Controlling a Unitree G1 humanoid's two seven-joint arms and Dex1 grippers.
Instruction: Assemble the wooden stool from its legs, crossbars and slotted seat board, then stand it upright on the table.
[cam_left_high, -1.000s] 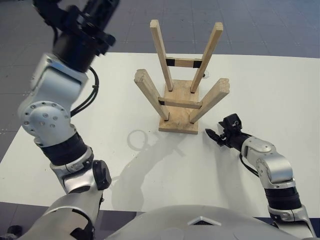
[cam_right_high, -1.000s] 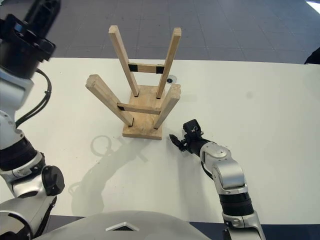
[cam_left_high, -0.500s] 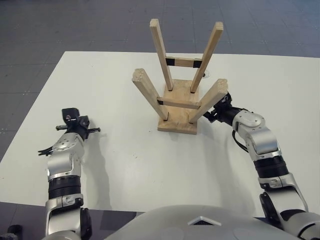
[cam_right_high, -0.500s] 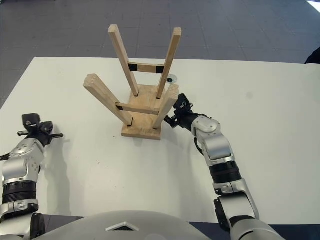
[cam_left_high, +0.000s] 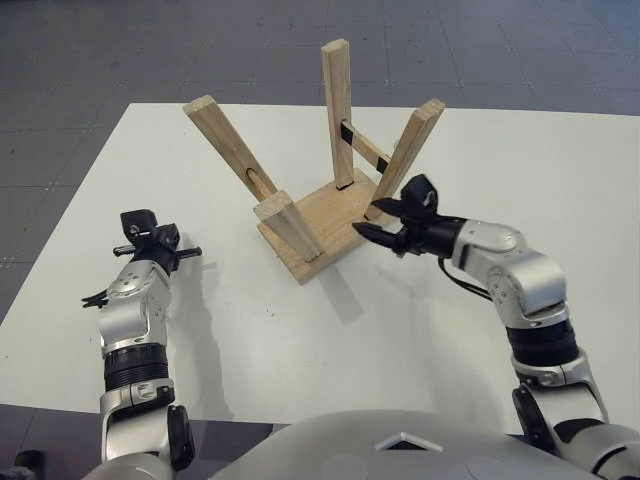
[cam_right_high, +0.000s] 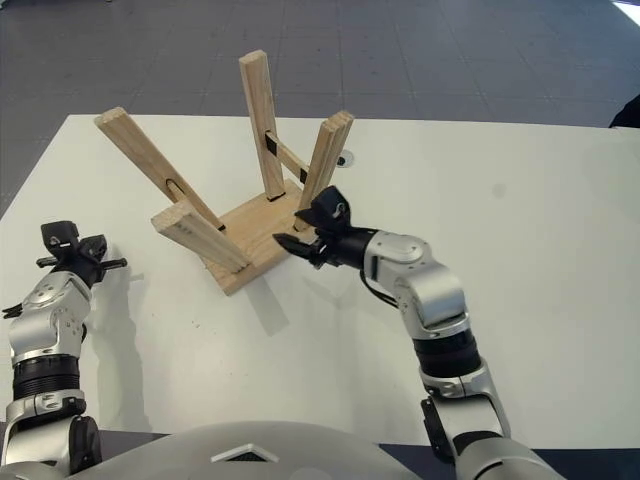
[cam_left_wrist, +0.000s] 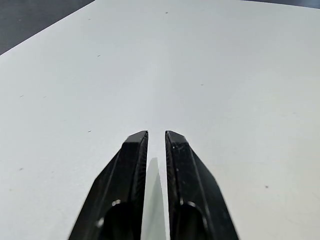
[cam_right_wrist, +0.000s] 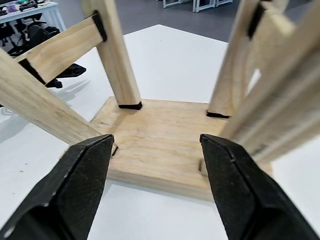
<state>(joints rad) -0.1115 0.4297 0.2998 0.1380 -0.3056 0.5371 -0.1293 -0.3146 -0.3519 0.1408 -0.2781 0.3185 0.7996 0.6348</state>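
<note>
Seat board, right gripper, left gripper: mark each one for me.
seat board (cam_left_high: 328, 218), left eye view, bare wood between the legs.
right gripper (cam_left_high: 367, 217), left eye view, midway between its fingertips.
left gripper (cam_left_wrist: 156, 134), left wrist view, midway between its fingertips.

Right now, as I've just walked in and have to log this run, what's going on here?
A robot is handling a wooden stool, which sits assembled but upside down on the white table, legs pointing up. Its right gripper is open at the edge of the seat board, beside one leg, gripping nothing. Its left gripper is off to the left over bare table, shut and empty. The stool is not yet upright.
</note>
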